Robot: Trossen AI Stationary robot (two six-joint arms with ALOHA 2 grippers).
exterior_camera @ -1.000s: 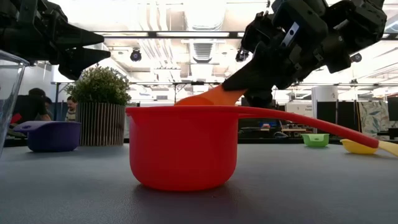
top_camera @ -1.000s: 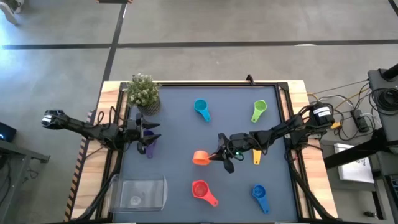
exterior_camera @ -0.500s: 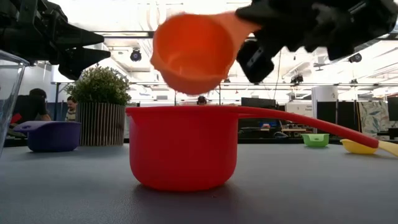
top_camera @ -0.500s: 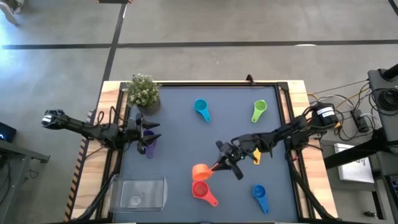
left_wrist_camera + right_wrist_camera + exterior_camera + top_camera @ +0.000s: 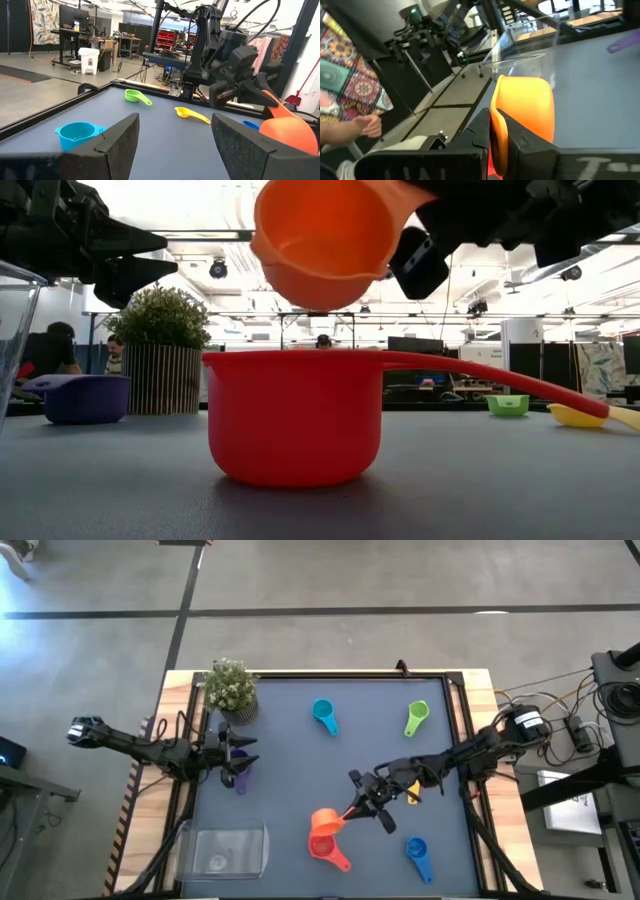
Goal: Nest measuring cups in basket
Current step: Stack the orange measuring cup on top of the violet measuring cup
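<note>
Right hand (image 5: 358, 808) pinching orange cup (image 5: 325, 822) by handle, bowl held in air directly above red cup (image 5: 292, 418), not touching it. Red cup sits on worktop (image 5: 290, 755), basket (image 5: 228, 848) near its side. Left hand (image 5: 240, 754) spread, hovering over purple cup (image 5: 240, 778) near potted plant (image 5: 231, 687).

You have an orange cup (image 5: 324, 821) in the dark right hand (image 5: 350, 810), above a red cup (image 5: 324, 845). On the blue-grey surface (image 5: 290, 760) you also see light blue (image 5: 323, 714), green (image 5: 417, 718), yellow (image 5: 412, 792), blue (image 5: 416, 851) and purple (image 5: 240, 765) cups. The basket (image 5: 225, 848) is clear. The plant (image 5: 231, 685) is pale green in a striped pot. The left hand (image 5: 237, 752) is dark too.
</note>
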